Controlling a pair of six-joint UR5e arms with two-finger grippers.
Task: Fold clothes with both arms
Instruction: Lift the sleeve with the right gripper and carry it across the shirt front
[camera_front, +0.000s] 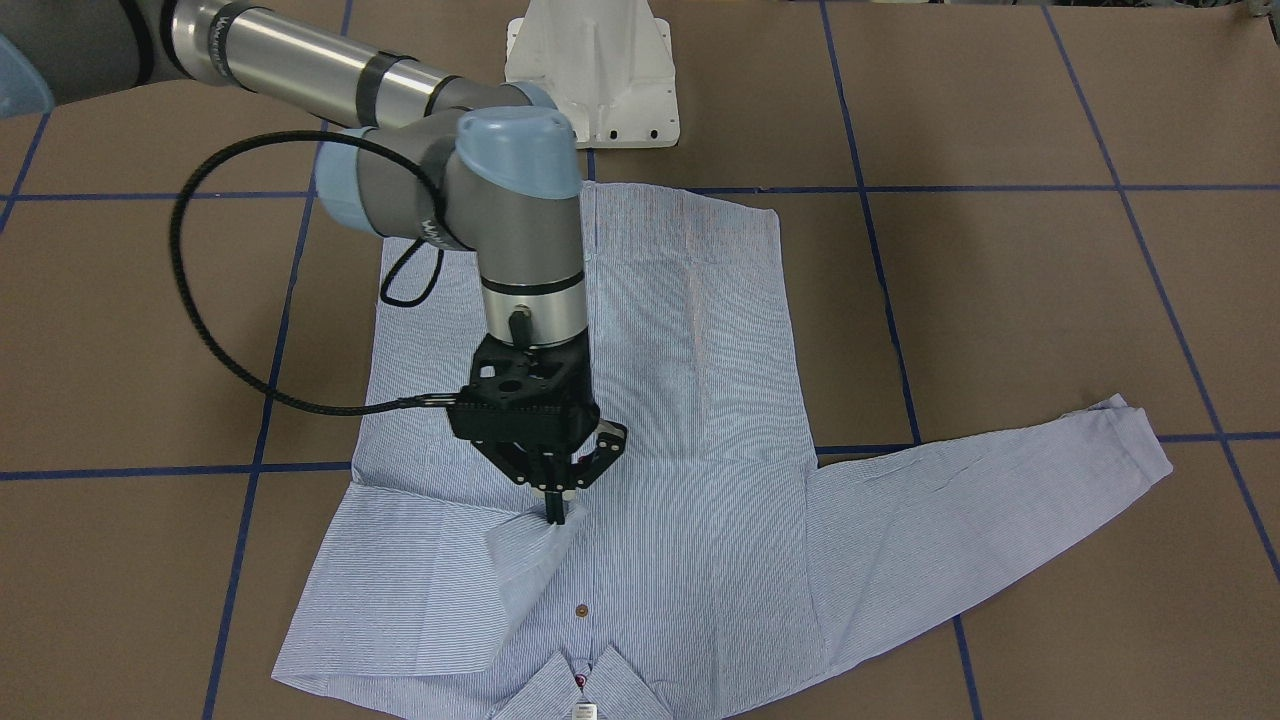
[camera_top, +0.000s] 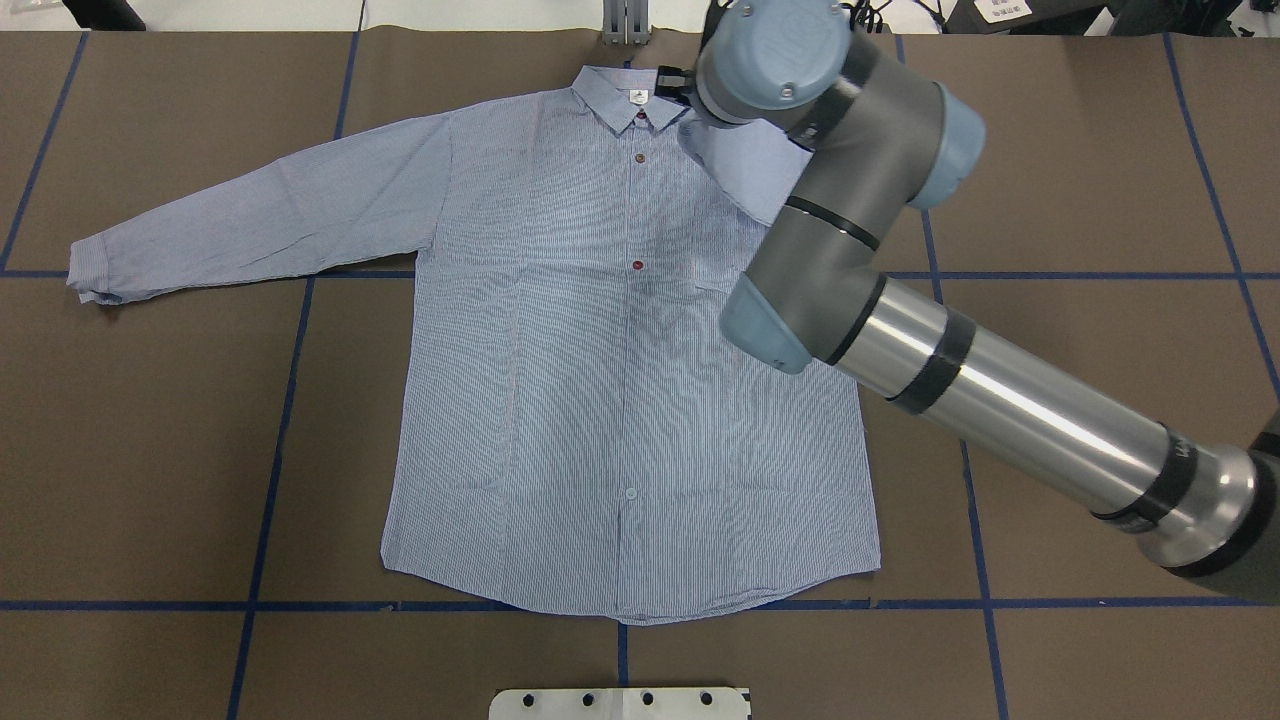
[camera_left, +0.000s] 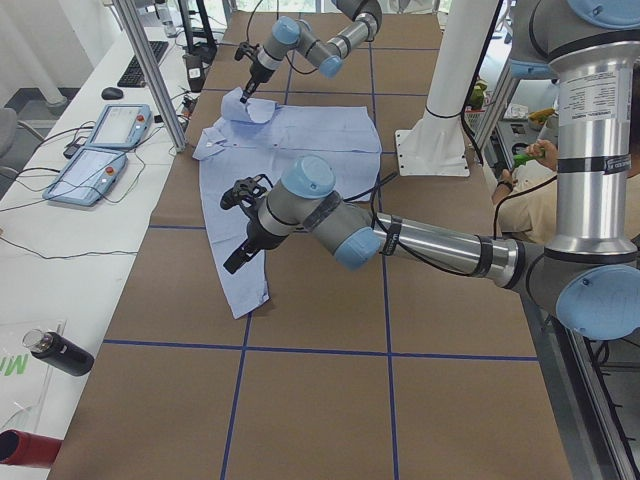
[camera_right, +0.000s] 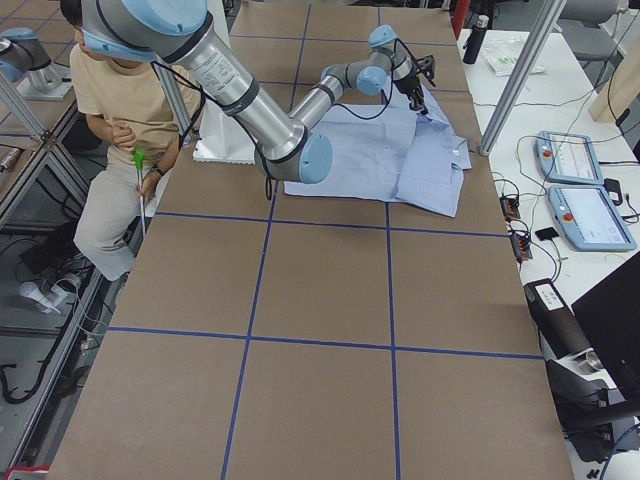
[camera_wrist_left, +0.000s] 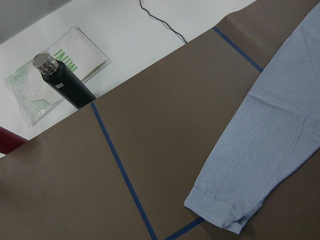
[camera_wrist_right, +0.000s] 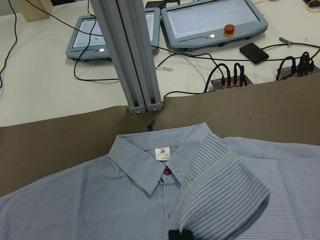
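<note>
Exterior front-facing view has the right gripper (camera_front: 556, 505) standing upright over the chest of the shirt (camera_front: 700, 400), a short way hemward of the collar (camera_front: 590, 690); its fingers are pressed together on a fold of the right sleeve's cuff (camera_front: 530, 545), which lies folded in across the shirt front and is held well up off the cloth beneath; the right wrist-mounted view agrees, with that cuff curled over just on the robot's side of the collar and the black fingertips (camera_wrist_right: 180, 234) nipping its edge. The shirt lies face up and buttoned on the brown table (camera_front: 1050, 300), with the collar at the end away from the robot and the hem at the opposite end from the collar, next to the white pedestal (camera_front: 592, 75); a brown button (camera_front: 581, 609) shows on the placket between the collar and the right gripper. The left sleeve (camera_front: 990, 500) lies stretched out flat, running from the collar's side toward the robot's left; the left gripper (camera_left: 237, 262) hangs out beyond its outer end, far from the collar, seemingly clear of the cloth, though it shows too small to be sure; whether its fingers are apart or together I cannot tell.
</note>
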